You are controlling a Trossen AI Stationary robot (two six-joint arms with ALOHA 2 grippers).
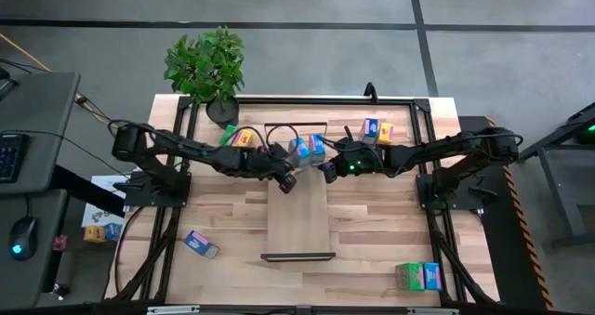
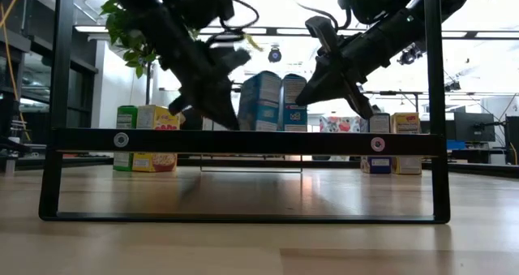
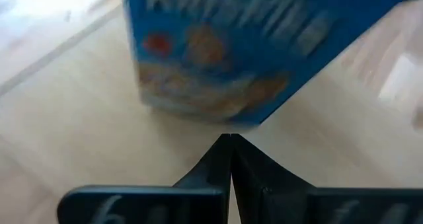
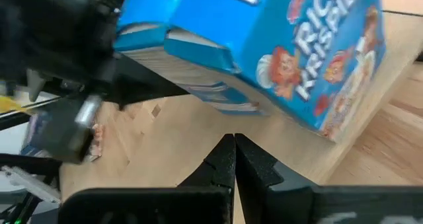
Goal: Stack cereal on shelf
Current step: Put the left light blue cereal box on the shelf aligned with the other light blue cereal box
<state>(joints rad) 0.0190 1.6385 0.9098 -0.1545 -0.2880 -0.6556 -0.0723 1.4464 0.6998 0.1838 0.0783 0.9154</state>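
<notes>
I note two cereal boxes [image 1: 307, 148] on the shelf's [image 1: 297, 222] far end. Both closed grippers flank them: left gripper [image 1: 289, 183], right gripper [image 1: 328, 174].

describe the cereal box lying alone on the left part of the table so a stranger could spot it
Start at the shelf, the light board in the table's middle. Go toward the left arm's side, near the table's front edge. There lies a blue cereal box, flat and skewed, with no box beside it, unlike the green and blue pair opposite.
</notes>
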